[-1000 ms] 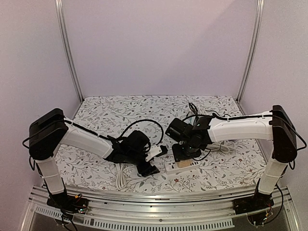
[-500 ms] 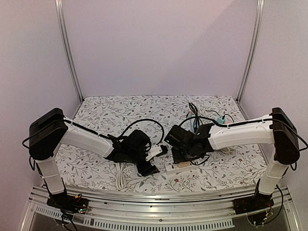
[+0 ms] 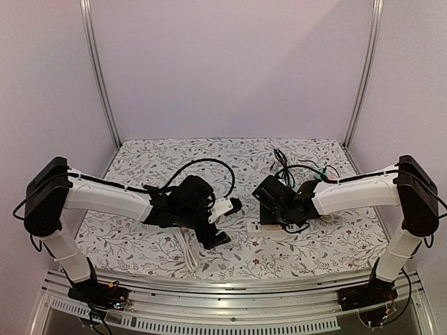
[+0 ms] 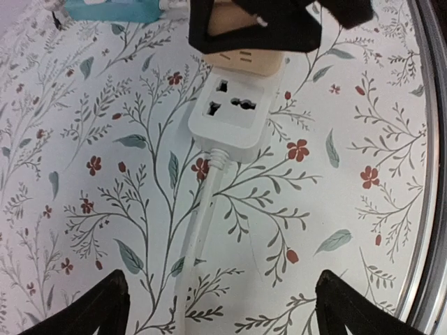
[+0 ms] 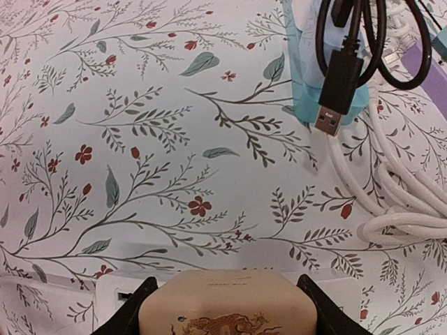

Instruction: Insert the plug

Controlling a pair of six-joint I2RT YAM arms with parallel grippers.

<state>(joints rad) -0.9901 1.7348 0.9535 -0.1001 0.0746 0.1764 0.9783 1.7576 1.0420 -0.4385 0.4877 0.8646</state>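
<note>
A white power strip [image 4: 234, 115] lies on the flowered cloth, its cord [image 4: 199, 230] running toward my left gripper. A tan plug [image 4: 244, 64] sits on the strip's middle, over a socket; I cannot see its prongs. My right gripper [image 5: 227, 310] is shut on the tan plug [image 5: 227, 300], with the strip [image 5: 63, 293] showing under it. In the top view the right gripper [image 3: 269, 211] stands over the strip [image 3: 269, 225]. My left gripper [image 4: 220, 314] is open and empty, held above the cord just short of the strip. In the top view it [image 3: 216, 230] is left of the strip.
A black USB cable [image 5: 341, 91], a teal object [image 5: 311, 77] and a coiled white cord [image 5: 391, 195] lie beyond the right gripper. A tangle of cables [image 3: 300, 171] sits at the back right. The strip's white cord [image 3: 188, 251] trails to the front left.
The left gripper has moved up. The right gripper, with the plug and the strip under it, has shifted away from the front edge.
</note>
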